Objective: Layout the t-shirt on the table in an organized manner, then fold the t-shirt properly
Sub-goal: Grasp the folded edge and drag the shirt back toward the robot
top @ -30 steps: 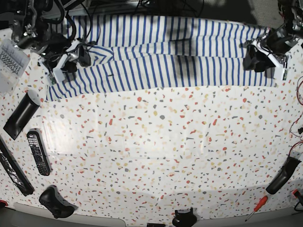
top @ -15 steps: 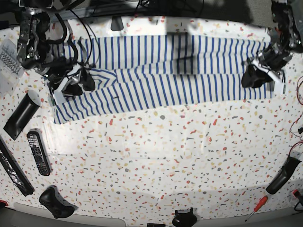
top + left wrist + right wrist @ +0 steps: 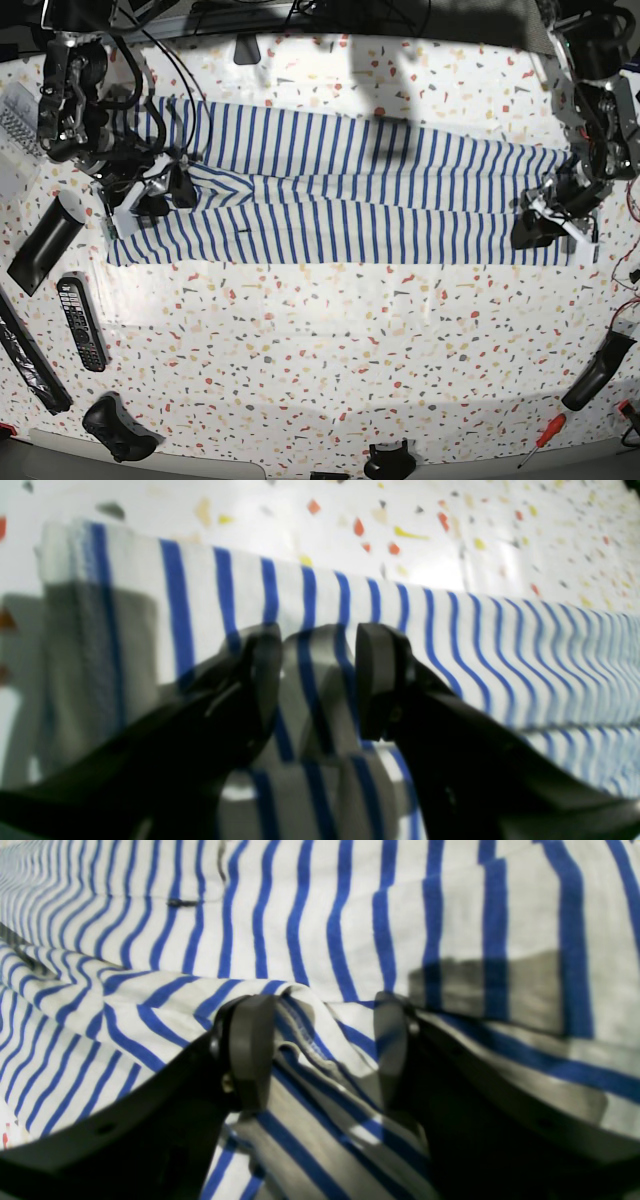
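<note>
- We see both arms low at the ends of the t-shirt [image 3: 340,190] on the table [image 3: 330,350].
- The left gripper [image 3: 317,680] pinches a fold.
- The right gripper [image 3: 320,1050] pinches a bunched hem.

In the left wrist view the t-shirt [image 3: 500,650] blurs to the right of the jaws, its stripes running out past the frame edge, and the tabletop [image 3: 450,525] beyond the jaws is soft too. The cloth between the jaws sits in shadow, so contact with the left gripper [image 3: 317,680] cannot be judged. In the right wrist view the right gripper [image 3: 325,1050] straddles a raised hem; its jaw bases are cut off below.
</note>
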Tool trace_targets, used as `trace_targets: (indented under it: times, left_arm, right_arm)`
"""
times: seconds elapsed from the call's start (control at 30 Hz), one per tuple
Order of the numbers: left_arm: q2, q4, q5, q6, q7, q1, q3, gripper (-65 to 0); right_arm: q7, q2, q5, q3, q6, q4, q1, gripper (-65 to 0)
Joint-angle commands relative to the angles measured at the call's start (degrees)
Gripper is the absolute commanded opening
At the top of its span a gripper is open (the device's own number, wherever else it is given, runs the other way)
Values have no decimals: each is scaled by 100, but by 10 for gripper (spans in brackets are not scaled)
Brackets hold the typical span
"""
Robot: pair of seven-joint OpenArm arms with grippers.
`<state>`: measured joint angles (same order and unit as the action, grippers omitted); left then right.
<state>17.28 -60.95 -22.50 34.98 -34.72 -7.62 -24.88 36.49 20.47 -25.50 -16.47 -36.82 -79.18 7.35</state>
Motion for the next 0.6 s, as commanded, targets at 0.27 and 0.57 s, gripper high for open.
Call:
trace_targets:
  times: [0.27,0.57]
  left_arm:
    - [101,-46,555,-94,-9,-542,-17,-418]
    - [103,-48,474,-96,-166,-586,-17,-418]
  right_arm:
    - [37,94,-20,-33,249,-50,-164,-338]
    - [369,-35,-302,-39,11,-55,-162,-338]
